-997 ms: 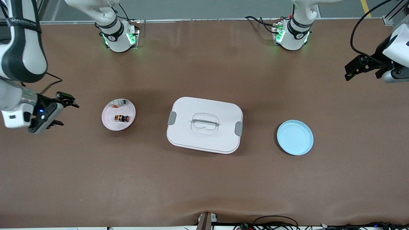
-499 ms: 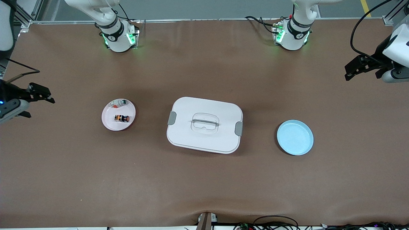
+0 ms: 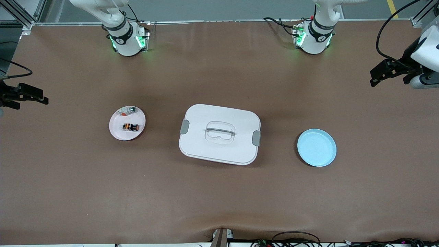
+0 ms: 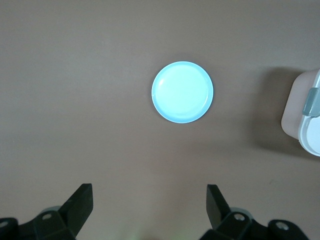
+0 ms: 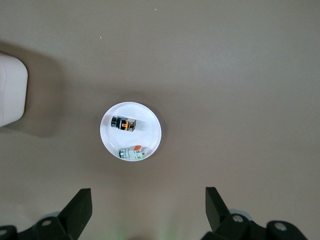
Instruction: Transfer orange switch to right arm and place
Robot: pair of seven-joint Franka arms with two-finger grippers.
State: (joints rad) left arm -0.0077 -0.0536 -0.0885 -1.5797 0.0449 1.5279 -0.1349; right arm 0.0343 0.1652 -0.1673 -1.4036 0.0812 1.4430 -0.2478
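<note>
Big white lidded box point(image 3: 220, 134) sits mid-tabletop. Left gripper point(image 3: 377, 76) hangs high at its arm's table edge, fingers spread, empty; right gripper point(image 3: 29, 96) likewise at its own edge. Blue plate point(image 3: 316, 148) bare. Orange switch point(image 3: 130, 127) lies on the pink plate point(image 3: 118, 132).
</note>
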